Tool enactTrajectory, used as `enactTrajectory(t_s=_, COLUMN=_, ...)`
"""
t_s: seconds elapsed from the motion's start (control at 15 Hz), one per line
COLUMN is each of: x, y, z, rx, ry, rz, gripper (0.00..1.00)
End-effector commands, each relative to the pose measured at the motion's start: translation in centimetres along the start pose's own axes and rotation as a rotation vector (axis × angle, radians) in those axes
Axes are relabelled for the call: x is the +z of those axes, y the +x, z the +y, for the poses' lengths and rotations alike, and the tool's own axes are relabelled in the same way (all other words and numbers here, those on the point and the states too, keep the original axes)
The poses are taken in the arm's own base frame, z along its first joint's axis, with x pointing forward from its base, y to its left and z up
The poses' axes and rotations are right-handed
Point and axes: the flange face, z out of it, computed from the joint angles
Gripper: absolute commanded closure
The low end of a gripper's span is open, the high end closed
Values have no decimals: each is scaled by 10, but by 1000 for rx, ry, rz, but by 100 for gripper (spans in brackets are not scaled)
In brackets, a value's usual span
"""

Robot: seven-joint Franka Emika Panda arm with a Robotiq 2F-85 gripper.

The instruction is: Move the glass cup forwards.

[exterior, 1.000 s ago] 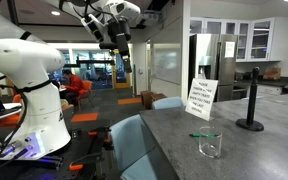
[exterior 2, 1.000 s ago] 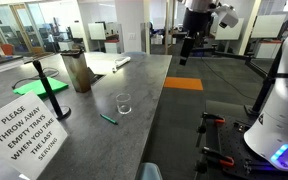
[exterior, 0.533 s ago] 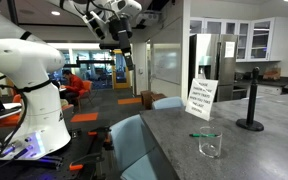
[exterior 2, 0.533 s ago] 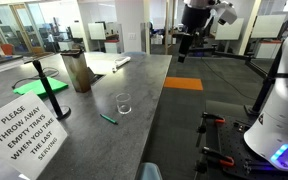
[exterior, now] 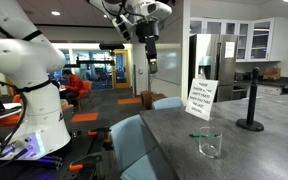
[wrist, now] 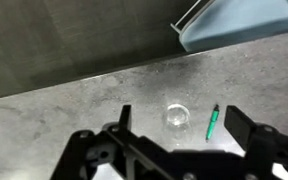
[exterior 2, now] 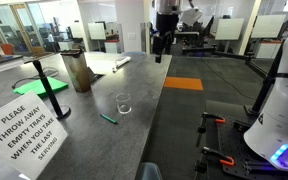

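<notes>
The small clear glass tumbler point(wrist: 177, 116) stands upright on the grey stone counter point(wrist: 64, 120) beside a green pen point(wrist: 212, 122). The black gripper point(exterior: 151, 62) hangs high, well apart from it, jaws spread and empty; the wrist view frames the tumbler between them.

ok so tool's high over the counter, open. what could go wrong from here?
1. The green pen lies close beside the glass cup; a finger of the open tool may land on it or sweep it coming down.
2. The cup is clear and faint against the grey counter, so a misaligned descent could tip it.
</notes>
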Motion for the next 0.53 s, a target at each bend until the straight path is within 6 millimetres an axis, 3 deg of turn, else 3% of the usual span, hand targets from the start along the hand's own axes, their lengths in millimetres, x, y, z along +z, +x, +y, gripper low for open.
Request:
enactTrajectory(t_s=0.0, x=49, y=66, z=16, rx=97, ry=42, rz=-54, gripper=0)
enactTrajectory(t_s=0.2, x=99, y=114, z=22, rx=161, ry=107, rz=-76, gripper=0)
enactTrajectory(t_s=0.47, x=153, y=158, z=20, rx=236, ry=133, rz=-123, gripper=0)
